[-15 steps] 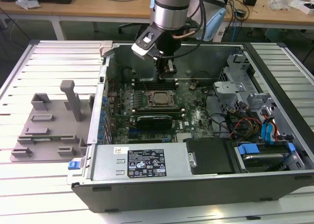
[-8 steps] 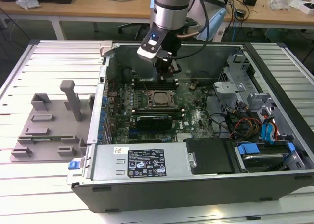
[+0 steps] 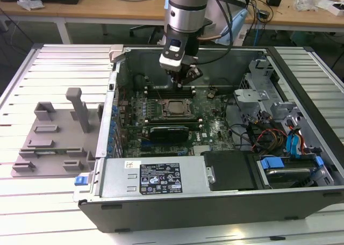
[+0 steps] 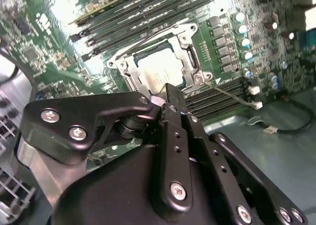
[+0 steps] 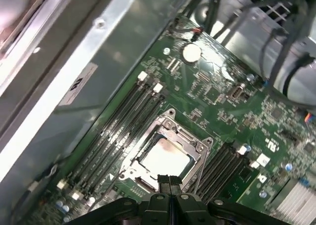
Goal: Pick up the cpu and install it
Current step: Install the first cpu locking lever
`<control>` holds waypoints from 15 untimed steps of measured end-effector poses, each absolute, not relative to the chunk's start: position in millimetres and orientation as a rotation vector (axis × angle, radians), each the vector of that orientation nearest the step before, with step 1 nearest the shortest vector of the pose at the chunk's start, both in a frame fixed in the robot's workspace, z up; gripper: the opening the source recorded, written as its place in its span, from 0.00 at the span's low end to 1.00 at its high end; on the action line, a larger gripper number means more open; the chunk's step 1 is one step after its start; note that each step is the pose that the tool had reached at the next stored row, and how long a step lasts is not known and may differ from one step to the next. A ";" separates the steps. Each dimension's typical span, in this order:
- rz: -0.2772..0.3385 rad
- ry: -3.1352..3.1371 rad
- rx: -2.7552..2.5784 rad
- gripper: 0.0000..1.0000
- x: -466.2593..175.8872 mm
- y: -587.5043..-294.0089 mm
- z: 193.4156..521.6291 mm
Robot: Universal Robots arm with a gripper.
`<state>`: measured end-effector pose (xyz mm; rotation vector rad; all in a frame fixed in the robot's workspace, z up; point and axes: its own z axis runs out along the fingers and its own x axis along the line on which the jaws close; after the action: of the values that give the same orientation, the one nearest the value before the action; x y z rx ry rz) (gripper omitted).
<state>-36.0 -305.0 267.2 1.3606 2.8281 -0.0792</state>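
One small, flat, silver-topped square cpu (image 5: 165,158) is seated in the metal socket frame (image 5: 191,137). It is judged light, stiff and fragile, best taken by its edges. Just above it, the black gripper (image 5: 170,179) is held pressed together and empty.

You have a pale slatted metal table (image 3: 54,57) carrying everything; the open computer case (image 3: 215,202) lies on its side directly on the slats, covering much of them; the grey plastic fixture (image 3: 54,143) with upright posts sits flat on the slats just beside the case, on the exterior view's left; the slats run on past the case on the exterior view's right.
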 end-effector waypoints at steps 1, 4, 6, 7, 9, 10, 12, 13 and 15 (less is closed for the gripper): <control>-0.079 2.841 1.332 0.11 -36.0 -305.0 267.2; -0.079 2.892 1.213 0.11 -35.9 -305.0 267.2; -0.079 2.914 1.156 0.11 -35.9 -305.0 267.2; -0.078 2.926 1.123 0.11 -35.9 -305.0 267.2; -0.078 2.947 1.063 0.11 -35.9 -305.0 267.2; -0.078 2.956 1.038 0.11 -35.9 -305.0 267.2; -0.077 2.975 0.977 0.11 -35.9 -305.0 267.2; -0.077 2.984 0.950 0.11 -35.9 -305.0 267.2; -0.076 3.005 0.877 0.11 -35.9 -305.0 267.2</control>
<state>-35.9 -305.0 267.2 0.8765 3.0052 -0.0763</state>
